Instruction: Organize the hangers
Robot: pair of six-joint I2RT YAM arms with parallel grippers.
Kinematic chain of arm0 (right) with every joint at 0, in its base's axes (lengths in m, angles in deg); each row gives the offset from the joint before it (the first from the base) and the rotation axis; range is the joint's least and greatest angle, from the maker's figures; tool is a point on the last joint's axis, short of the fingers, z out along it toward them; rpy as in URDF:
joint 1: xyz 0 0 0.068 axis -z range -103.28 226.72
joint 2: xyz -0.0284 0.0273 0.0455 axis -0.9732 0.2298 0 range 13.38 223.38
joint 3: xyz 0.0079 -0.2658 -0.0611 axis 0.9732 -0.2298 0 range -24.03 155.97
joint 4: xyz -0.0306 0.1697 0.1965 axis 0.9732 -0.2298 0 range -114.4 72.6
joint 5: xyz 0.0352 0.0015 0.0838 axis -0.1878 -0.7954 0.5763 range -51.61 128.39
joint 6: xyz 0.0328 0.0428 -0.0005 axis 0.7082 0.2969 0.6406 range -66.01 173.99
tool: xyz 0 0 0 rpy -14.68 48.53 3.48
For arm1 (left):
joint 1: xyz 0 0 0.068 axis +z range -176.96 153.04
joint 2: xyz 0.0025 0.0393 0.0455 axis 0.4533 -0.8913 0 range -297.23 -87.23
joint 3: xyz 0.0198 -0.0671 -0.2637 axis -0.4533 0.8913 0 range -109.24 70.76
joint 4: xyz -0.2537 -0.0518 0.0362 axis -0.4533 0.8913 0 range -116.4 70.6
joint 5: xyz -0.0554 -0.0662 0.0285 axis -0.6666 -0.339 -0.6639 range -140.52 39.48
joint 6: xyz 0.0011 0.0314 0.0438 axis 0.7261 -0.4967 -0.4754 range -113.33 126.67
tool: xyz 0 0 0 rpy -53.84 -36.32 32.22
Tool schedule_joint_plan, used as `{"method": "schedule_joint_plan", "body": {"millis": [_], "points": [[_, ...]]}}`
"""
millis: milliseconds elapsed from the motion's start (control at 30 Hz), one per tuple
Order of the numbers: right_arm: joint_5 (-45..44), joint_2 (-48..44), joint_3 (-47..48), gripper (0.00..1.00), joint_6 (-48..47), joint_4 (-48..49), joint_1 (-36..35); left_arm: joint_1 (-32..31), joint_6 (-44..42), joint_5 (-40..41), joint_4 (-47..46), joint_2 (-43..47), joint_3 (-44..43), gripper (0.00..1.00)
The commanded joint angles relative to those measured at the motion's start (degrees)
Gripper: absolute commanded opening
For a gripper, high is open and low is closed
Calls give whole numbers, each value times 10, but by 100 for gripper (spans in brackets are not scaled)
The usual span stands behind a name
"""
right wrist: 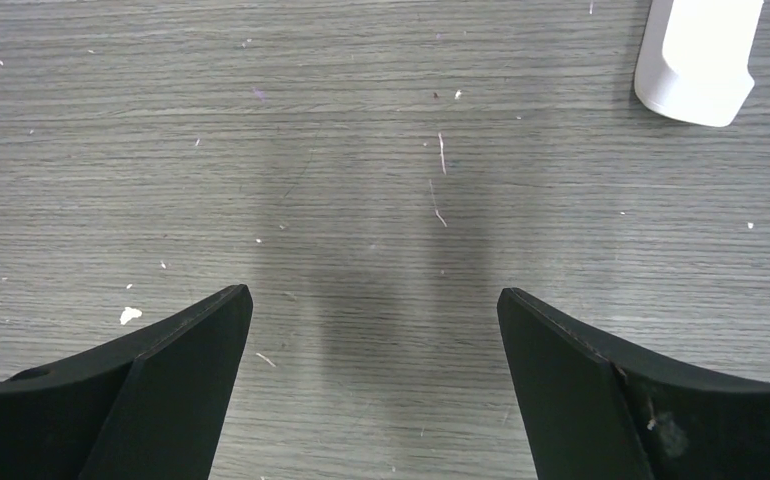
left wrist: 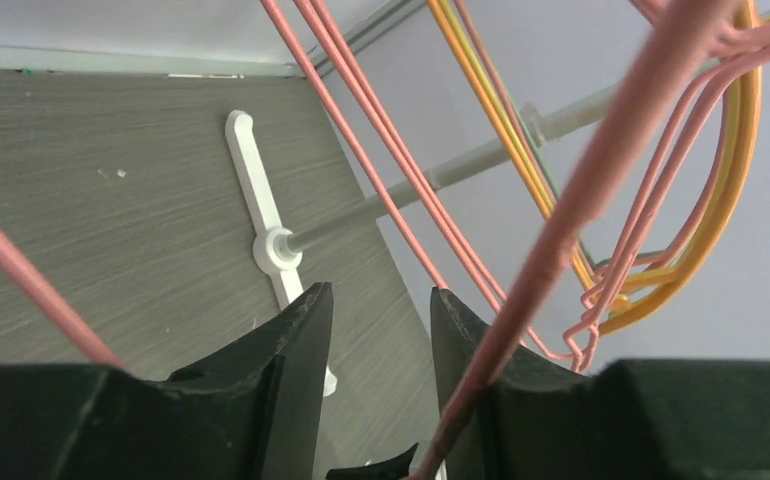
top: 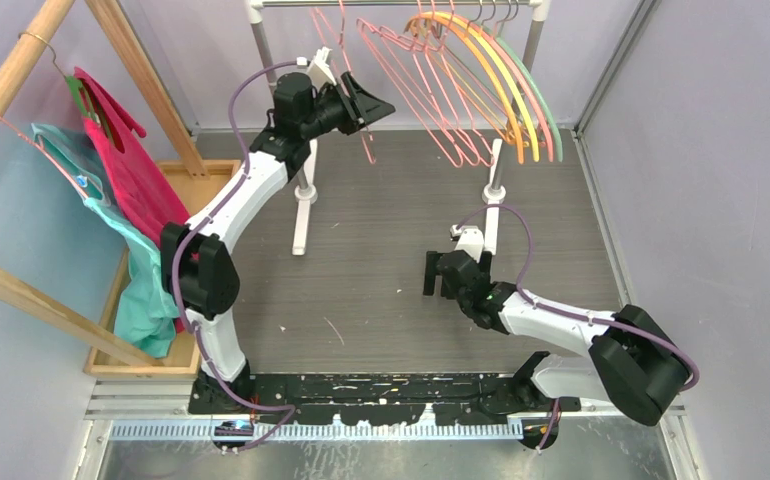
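Hangers point(top: 481, 90) bunched on the rail point(top: 281, 4) at the far side: thin pink wire ones, then thicker orange, yellow and grey-green. Left gripper point(left wrist: 381, 300) raised among them, jaws narrowly apart, one pink wire point(left wrist: 581, 200) seemingly lying across a finger, not pinched. Right gripper point(right wrist: 374, 300) spread wide, low over the table point(right wrist: 361, 120).

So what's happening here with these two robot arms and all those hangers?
The robot is tidying hangers on a white rack. Its left gripper is raised among the pink wire hangers, jaws a little apart with nothing visibly between them, and one pink wire crosses in front of a finger. Thicker orange, yellow and green hangers hang bunched towards the rack's right end. The right gripper hovers wide open low over the table, holding nothing.
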Motion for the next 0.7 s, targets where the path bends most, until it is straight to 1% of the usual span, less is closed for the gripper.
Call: {"method": "schedule_joint_plan", "body": {"millis": [0,33,100,233,267,333,500,667], "points": [[-2,7,27,100,-2,27,-1,1,-53,-34,-18,78,6,48],[-1,8,28,100,-3,26,-1,1,-61,-35,-16,84,8,53],[0,10,28,100,-3,27,-1,1,-85,-35,-10,96,11,74],[2,13,28,100,-7,28,-1,1,-123,-3,13,119,22,97],[3,13,29,100,-8,28,0,1,-133,7,20,124,24,99],[4,14,29,100,-9,28,-1,2,-147,22,26,133,30,98],[6,20,27,100,-9,32,-1,9,-154,38,4,160,75,98],[1,23,23,100,-12,35,-1,13,-205,97,28,226,131,98]]}}
